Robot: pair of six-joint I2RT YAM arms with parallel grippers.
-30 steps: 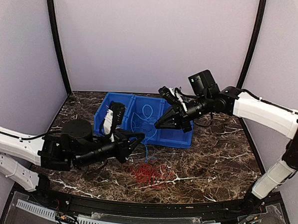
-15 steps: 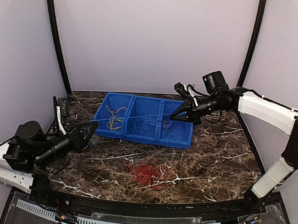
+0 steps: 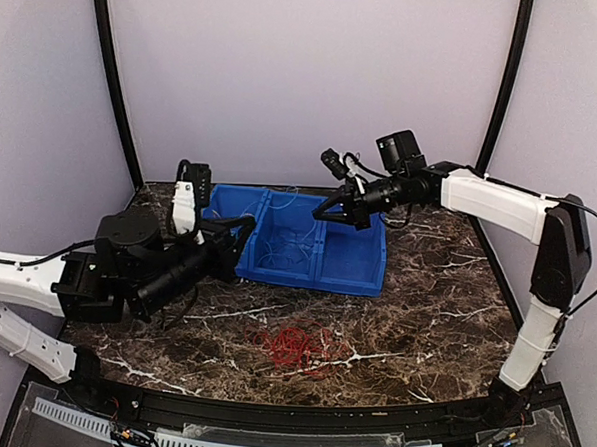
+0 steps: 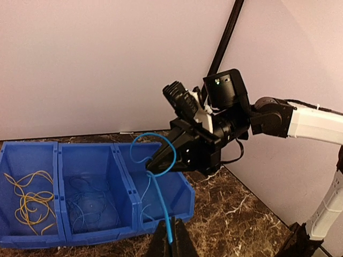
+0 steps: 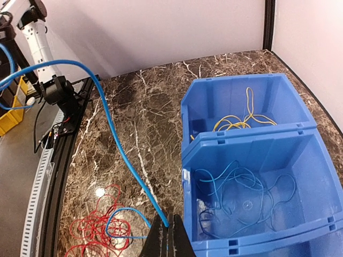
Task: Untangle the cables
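The left gripper (image 3: 244,233) is clamped shut on one end of a blue cable (image 4: 165,217), high up in front of the blue bin (image 3: 351,281). The right gripper (image 3: 324,213) is also pinched shut, on the other end of the same cable, and hangs above the bin's back rim.

Half a second ago the two arms were spread wide, with the cable stretched taut across the bin. Now they have swung in toward each other, and the cable sags and curls into a loop between them. It hangs clear of the red cables (image 3: 294,345), which lie in a loose heap on the tabletop (image 3: 444,321) in front of the bin. This suggests the blue cable is already separated and is probably being brought in for dropping.

Inside the bin, yellow cables (image 4: 27,195) fill the left compartment. Other blue cables (image 5: 241,193) lie in the middle compartment, the likely place for this one.

The bin stands close to the back wall, so there is little room behind it. The tabletop to the right of the bin and in front of it, around the red heap, is open. The two grippers are near each other, so space between them is tight.
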